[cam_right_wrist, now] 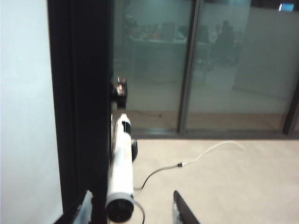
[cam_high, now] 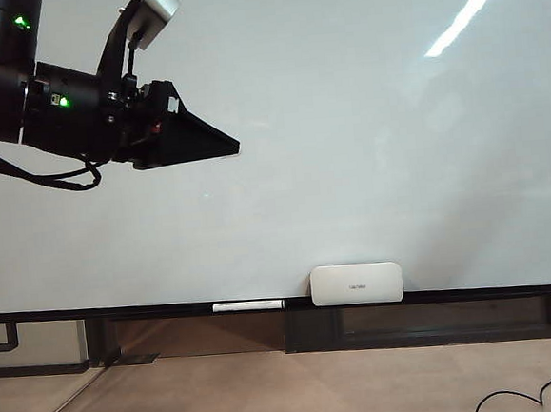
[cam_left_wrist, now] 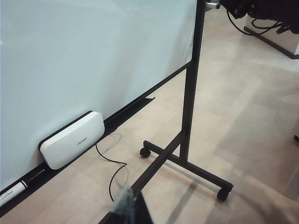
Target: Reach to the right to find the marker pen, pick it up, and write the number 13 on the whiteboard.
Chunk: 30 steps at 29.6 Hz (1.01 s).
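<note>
The whiteboard (cam_high: pixel 347 143) fills the exterior view, with a black rail (cam_high: pixel 122 312) along its lower edge. The number 13 is not in view on its face. My left gripper (cam_high: pixel 236 149) hovers in front of the board's upper left, its jaws together in a wedge and holding nothing. In the right wrist view the marker pen (cam_right_wrist: pixel 119 163), white with a dark end cap, runs alongside the board's black side frame (cam_right_wrist: pixel 84 102). My right gripper (cam_right_wrist: pixel 131 196) is open with its fingers on either side of the pen's near end, apart from it. The right gripper is outside the exterior view.
A rounded white box (cam_high: pixel 356 284) and a long thin white stick (cam_high: pixel 249 305) rest on the rail. The board's black stand with castors (cam_left_wrist: pixel 187 161) spreads over the beige floor. Cables lie on the floor (cam_left_wrist: pixel 112 163) (cam_right_wrist: pixel 187 163). Glass partitions (cam_right_wrist: pixel 224 70) stand behind the pen.
</note>
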Each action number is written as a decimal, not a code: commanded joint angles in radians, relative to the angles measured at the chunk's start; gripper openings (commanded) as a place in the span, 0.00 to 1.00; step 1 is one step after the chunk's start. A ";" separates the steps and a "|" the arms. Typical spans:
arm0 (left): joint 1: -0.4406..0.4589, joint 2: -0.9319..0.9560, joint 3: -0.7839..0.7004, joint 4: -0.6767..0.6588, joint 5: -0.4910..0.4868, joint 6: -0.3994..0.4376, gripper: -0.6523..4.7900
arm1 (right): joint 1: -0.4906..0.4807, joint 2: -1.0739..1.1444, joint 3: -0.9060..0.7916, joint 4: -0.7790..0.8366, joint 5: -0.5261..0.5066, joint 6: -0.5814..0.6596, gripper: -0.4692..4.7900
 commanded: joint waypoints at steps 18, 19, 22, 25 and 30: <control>-0.001 0.000 0.002 0.015 -0.017 0.011 0.11 | 0.038 0.032 0.119 -0.103 -0.021 -0.032 0.51; -0.001 0.000 0.002 0.015 -0.017 0.011 0.11 | 0.038 0.032 0.127 -0.116 -0.021 -0.038 0.51; -0.002 0.000 0.002 0.016 -0.017 0.011 0.11 | 0.039 0.034 0.152 -0.174 -0.021 -0.069 0.51; -0.002 0.000 0.002 0.019 -0.018 0.011 0.11 | 0.040 0.057 0.173 -0.184 -0.017 -0.071 0.51; -0.002 0.000 0.002 0.020 -0.018 0.011 0.11 | 0.040 0.058 0.173 -0.195 -0.015 -0.079 0.51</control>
